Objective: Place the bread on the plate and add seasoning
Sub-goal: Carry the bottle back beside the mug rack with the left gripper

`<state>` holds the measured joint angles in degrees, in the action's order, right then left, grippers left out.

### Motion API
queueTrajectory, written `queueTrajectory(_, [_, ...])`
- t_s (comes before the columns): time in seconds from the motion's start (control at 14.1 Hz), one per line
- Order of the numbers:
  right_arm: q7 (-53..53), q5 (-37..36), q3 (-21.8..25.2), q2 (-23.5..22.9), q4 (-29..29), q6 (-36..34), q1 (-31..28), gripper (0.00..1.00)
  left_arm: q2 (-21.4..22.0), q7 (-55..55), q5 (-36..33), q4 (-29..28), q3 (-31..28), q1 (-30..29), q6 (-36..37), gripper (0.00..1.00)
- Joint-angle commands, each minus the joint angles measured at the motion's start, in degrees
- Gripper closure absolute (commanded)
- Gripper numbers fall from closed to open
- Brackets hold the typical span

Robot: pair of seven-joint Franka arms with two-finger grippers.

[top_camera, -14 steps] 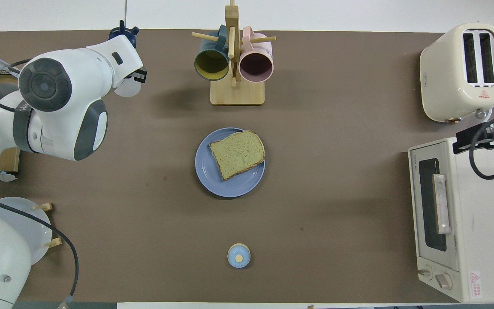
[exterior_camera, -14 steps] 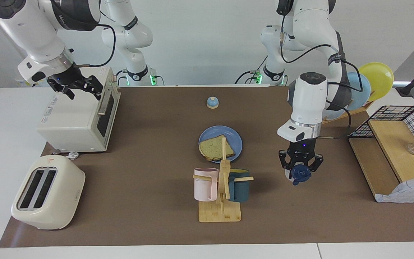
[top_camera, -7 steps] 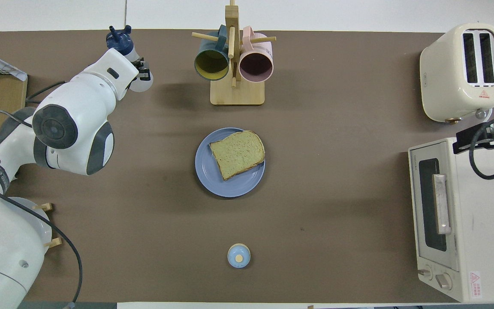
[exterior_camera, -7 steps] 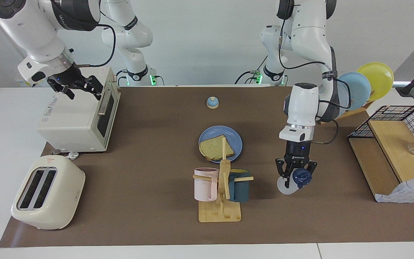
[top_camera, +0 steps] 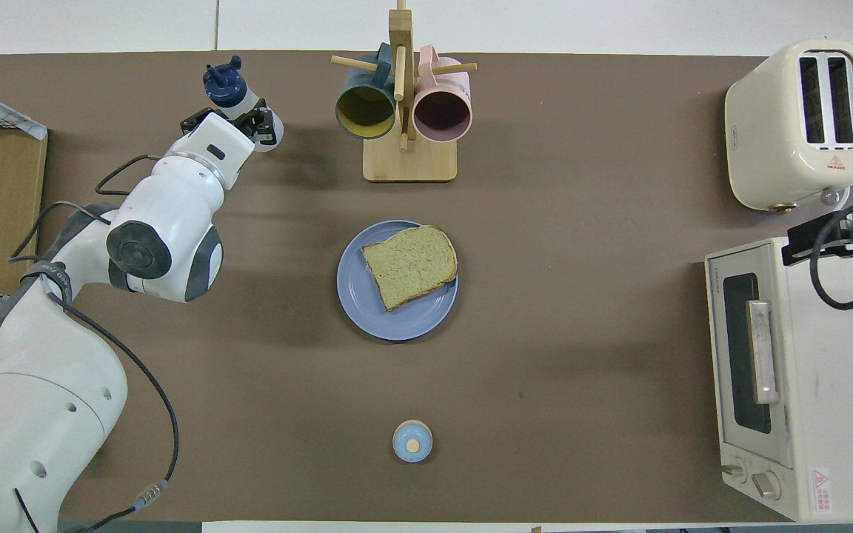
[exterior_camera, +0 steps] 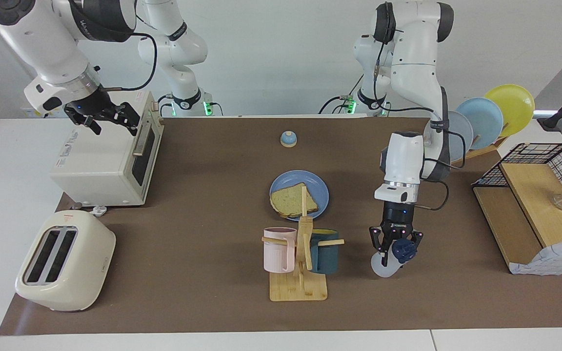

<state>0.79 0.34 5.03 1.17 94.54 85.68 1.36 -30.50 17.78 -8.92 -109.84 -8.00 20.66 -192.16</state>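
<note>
While the bread (top_camera: 409, 265) sits on the plate (top_camera: 367, 311) mid-table, left gripper (exterior_camera: 396, 246) is clamped on the seasoning (exterior_camera: 389, 260), tilted, over the mat beside the mug rack (exterior_camera: 300, 273). Right gripper (exterior_camera: 108, 117) waits over the toaster oven (exterior_camera: 100, 165), fingers spread wide.

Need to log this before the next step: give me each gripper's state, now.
Left gripper: shut on the seasoning, beside the mug rack.
Right gripper: open, empty, over the oven.

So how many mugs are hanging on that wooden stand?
2. The pink mug hangs on the mug stand toward the right arm's end; the dark teal mug hangs toward the left arm's end.
</note>
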Motion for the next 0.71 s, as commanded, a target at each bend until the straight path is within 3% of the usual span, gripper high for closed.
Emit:
queueTrajectory(0.0, [-0.9, -0.3, -0.2, 1.4, 1.7, 1.1, -0.3, 0.0, -1.3, -1.1, 0.5, 0.1, -1.0, -0.2, -3.8, 1.0])
queueTrajectory(0.64, [-0.9, -0.3, -0.1, 1.4, 1.6, 1.2, -0.3, 0.0, -4.1, -2.8, -0.3, 1.2, -4.0, 0.9, -6.9, 1.0])
